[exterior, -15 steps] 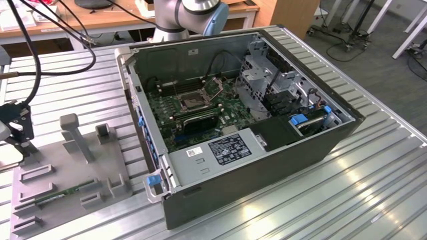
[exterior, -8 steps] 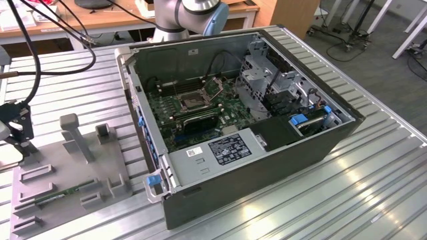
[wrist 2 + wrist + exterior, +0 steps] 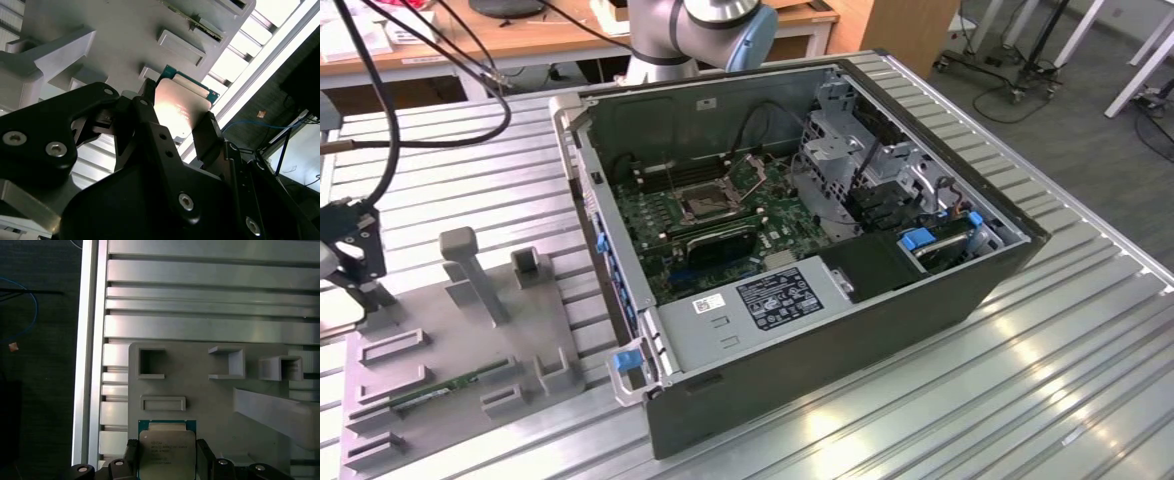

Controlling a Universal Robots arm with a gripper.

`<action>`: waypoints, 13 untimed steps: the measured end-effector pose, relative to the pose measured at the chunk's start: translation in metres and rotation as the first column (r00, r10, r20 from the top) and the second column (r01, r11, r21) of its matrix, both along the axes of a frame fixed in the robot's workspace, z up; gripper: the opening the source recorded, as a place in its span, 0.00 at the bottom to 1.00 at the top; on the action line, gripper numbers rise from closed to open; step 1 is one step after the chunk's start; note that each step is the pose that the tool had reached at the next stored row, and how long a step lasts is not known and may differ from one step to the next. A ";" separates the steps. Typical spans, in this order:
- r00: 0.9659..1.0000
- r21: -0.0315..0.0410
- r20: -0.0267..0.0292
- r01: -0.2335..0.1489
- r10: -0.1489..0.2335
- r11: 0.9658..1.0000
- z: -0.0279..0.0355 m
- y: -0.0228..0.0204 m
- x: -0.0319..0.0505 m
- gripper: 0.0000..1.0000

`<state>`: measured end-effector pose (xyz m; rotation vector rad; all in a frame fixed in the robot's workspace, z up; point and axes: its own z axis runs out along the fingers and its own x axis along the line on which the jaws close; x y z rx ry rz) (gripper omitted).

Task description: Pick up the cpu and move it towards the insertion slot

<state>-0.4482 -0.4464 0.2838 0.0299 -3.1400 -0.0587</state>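
Watching both wrist views, I see the gripper [image 3: 168, 460] pinching the cpu [image 3: 167, 442] by two opposite edges, over the grey fixture plate [image 3: 210, 400] that lies close to an edge of the table [image 3: 200, 290]. In the exterior view the insertion slot [image 3: 708, 201] sits on the green board [image 3: 781, 235] inside the open computer case [image 3: 854, 330], well apart from that plate.

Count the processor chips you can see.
1: the chip, clamped in the gripper over the grey holder tray. Others may be hidden inside the computer case.
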 end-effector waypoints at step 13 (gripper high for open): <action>1.000 0.000 0.000 0.000 0.000 1.000 0.0125 0.0000 0.0000 0.55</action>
